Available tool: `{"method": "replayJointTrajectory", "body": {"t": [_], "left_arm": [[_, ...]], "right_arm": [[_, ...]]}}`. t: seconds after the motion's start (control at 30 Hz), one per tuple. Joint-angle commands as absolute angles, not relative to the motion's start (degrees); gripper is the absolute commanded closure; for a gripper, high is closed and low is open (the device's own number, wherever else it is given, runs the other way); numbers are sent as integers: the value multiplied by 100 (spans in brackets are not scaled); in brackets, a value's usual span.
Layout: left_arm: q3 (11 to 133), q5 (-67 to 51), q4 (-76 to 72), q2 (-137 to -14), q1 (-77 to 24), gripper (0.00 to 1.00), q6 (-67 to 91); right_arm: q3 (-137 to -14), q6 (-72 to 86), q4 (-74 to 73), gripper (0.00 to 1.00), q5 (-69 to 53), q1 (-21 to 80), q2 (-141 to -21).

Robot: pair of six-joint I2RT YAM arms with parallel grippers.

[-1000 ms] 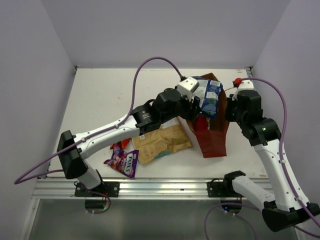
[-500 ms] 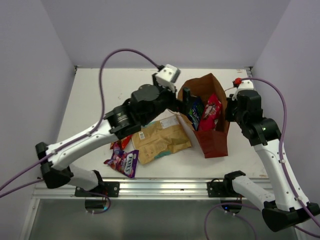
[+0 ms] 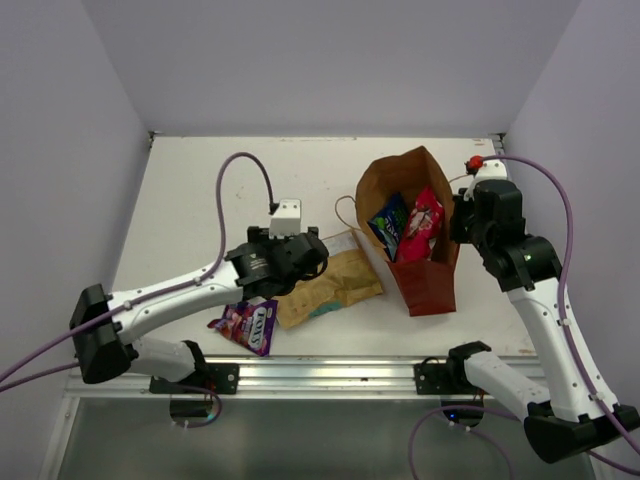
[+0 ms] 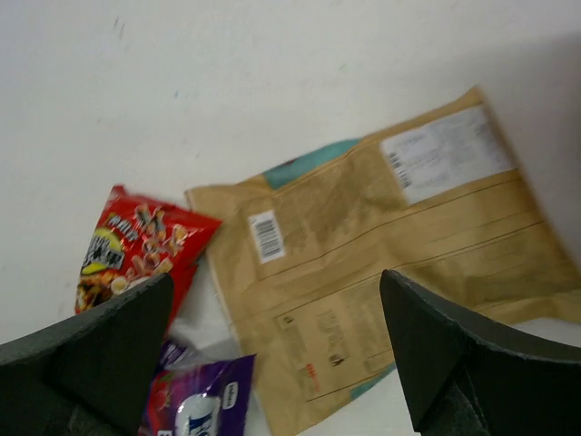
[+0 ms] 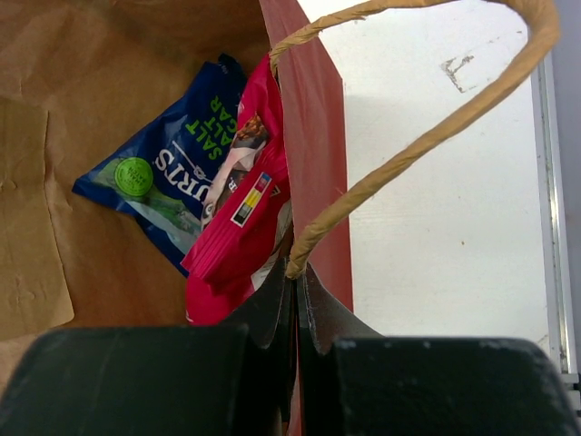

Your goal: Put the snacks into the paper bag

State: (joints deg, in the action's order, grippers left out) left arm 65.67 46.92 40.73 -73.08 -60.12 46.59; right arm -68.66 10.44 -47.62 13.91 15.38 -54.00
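Pinching the paper bag (image 3: 428,280) by its rim, the right gripper (image 5: 295,300) stays clenched — blue-and-white packet (image 5: 168,191) and pink-and-white packet (image 5: 241,209) lie inside. Left gripper (image 4: 272,363) hangs released over the tan kraft pouch (image 4: 381,263), red-orange packet (image 4: 136,245) and purple packet (image 4: 204,400) on the worktop (image 3: 200,190).

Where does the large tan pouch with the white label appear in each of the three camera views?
Top external: the tan pouch lies flat on the table, left of the paper bag, partly under the left gripper.
Left wrist: it fills the centre and right, between the open fingers.
Right wrist: not in view; only the bag's inside shows.
Shared landmark: the purple packet by its near left corner, also at the left wrist's bottom edge.
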Motion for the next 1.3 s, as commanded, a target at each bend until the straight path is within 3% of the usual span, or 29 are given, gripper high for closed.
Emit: {"method": "replayJointTrajectory", "body": {"t": [0.0,0.17,0.4,0.83,1.07,1.2,1.23,1.27], "left_arm": [[6337,4949,5658,-7575,-5933,0,6142],[5522,4703,5520,-7576,-5863,0,6592],[4211,4088,4011,-7084,-5125,0,5942],[3700,4026,2347,-7698,-4448,1,4782],[3604,3981,2250,-7910,-4148,33,4833],[3665,4095,2224,-7962,-4131,44,4799],[3709,4131,2206,-7998,-4131,50,4773],[3744,4200,2171,-8024,-4131,69,4755]], "right_arm": [[-7023,984,-4685,100,1257,1538,-5344],[-6979,976,-4658,100,1187,1538,-5247],[-6935,984,-4632,100,1072,1538,-5133],[-6935,976,-4676,100,1099,1538,-5054],[-6917,967,-4658,100,1116,1538,-5089],[-6917,967,-4650,100,1081,1538,-5124],[-6900,967,-4641,100,1081,1538,-5133],[-6908,967,-4632,100,1072,1538,-5133]]}}
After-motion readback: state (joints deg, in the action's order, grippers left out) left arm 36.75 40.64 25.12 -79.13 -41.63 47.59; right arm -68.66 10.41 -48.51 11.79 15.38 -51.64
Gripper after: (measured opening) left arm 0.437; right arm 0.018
